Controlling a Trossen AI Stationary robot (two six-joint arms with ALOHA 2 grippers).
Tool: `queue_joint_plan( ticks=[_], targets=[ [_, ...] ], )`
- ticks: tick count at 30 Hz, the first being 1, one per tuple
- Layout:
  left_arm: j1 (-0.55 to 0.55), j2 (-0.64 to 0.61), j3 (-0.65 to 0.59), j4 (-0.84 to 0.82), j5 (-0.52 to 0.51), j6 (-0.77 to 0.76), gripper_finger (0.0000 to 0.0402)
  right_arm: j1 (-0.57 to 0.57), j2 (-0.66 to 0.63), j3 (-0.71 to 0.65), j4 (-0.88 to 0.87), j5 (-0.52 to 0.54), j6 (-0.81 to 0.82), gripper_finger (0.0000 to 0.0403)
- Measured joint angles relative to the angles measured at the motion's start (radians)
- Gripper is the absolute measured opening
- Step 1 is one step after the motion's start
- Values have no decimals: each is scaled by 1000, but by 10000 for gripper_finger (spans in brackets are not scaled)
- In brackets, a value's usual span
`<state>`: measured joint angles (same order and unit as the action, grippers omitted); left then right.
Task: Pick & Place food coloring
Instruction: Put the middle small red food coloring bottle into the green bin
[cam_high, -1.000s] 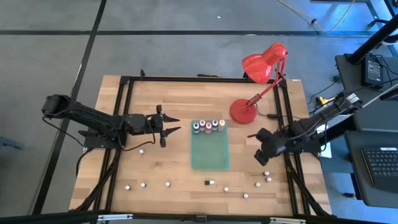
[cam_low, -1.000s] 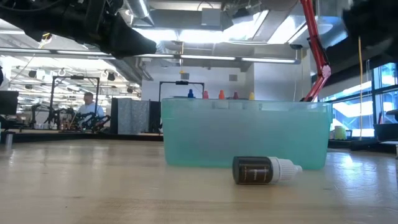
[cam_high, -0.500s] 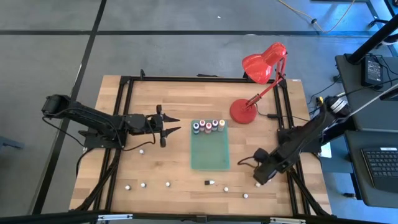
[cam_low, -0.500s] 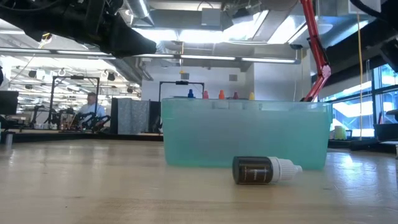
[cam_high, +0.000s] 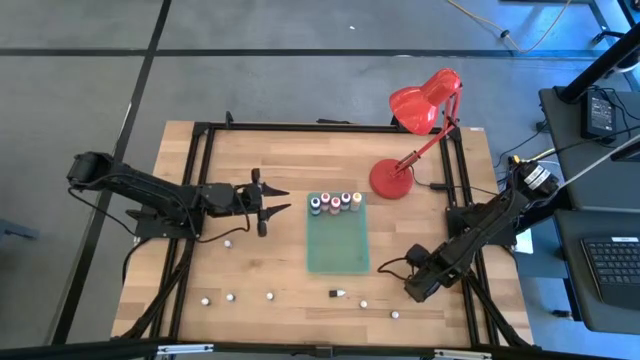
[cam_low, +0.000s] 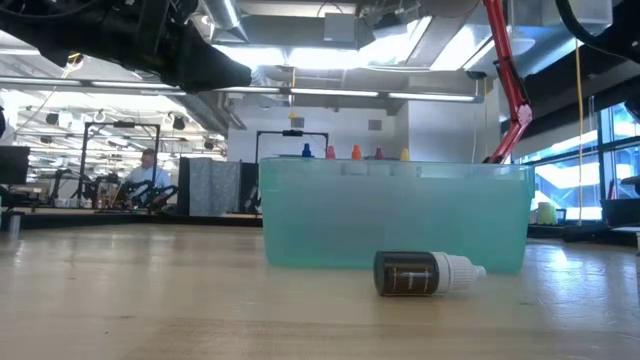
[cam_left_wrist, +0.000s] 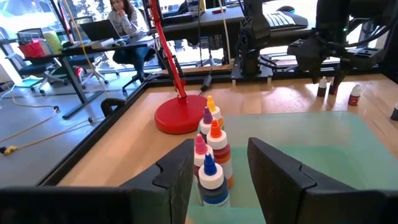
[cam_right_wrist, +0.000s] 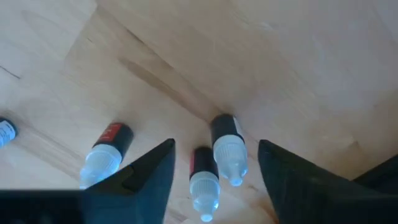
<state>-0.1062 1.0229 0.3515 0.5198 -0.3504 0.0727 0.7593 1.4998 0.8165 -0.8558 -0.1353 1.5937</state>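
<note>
- The left gripper (cam_high: 272, 200) is held above the left half of the table, its fingers spread apart with nothing between them and aimed toward the tray (cam_high: 337, 250).
- Small bottles are scattered standing along the near edge of the table, from the near left corner toward the right.
- A green tray is set at the middle of the table; a row of upright bottles (cam_high: 333, 203) is lined along its far end, tips pointing up.
- A dark bottle (cam_low: 428, 273) is seen lying on its side just in front of the tray's near wall, its long axis running parallel to the near edge and its pale tip pointing to the right side.
- A red lamp (cam_high: 420, 130) is stood near the far right corner.
- The right gripper (cam_right_wrist: 211, 180) is lowered near the near right corner, fingers apart; two bottles (cam_right_wrist: 217, 155) are seen standing on the wood between them, side by side, and a third bottle (cam_right_wrist: 107, 149) just outside one finger.
</note>
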Motion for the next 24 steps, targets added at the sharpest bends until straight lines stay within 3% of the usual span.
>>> queue_joint_plan(
  ticks=[15,24],
  targets=[
    [0,0,0,0,0,1,146,0,-1,0,-11,-39,-5,60],
    [0,0,0,0,0,1,145,-4,-20,36,-123,-7,-46,54]
  ],
)
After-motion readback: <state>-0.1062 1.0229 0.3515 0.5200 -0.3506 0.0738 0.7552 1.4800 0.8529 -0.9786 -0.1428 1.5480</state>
